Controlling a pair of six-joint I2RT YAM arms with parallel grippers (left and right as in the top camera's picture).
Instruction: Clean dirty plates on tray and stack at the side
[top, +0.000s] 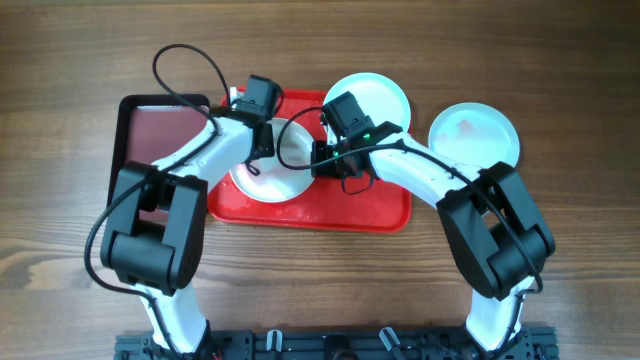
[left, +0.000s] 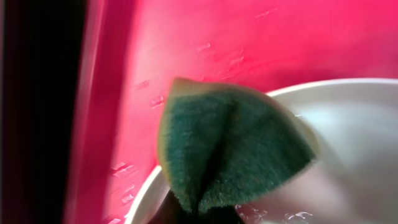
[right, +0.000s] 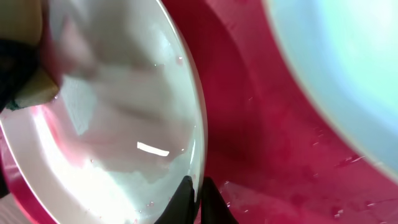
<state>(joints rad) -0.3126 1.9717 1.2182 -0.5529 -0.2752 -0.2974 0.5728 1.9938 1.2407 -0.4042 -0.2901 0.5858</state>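
Observation:
Three pale plates show from overhead. One plate (top: 272, 172) sits on the bright red tray (top: 370, 208), under both grippers. A second plate (top: 378, 97) lies at the tray's far edge. A third plate (top: 474, 134) lies on the table right of the tray. My left gripper (top: 262, 140) is shut on a green sponge (left: 230, 146) that rests on the near plate's (left: 348, 124) rim. My right gripper (right: 198, 198) is shut on that plate's (right: 112, 112) edge, one finger on each side, and tilts it up off the tray (right: 267, 143). The second plate (right: 348, 68) shows at the upper right.
A dark maroon black-rimmed tray (top: 160, 130) lies left of the red tray, touching it. Wooden table surrounds both. Water droplets sit on the red tray and the held plate. The arms' bases stand at the near table edge.

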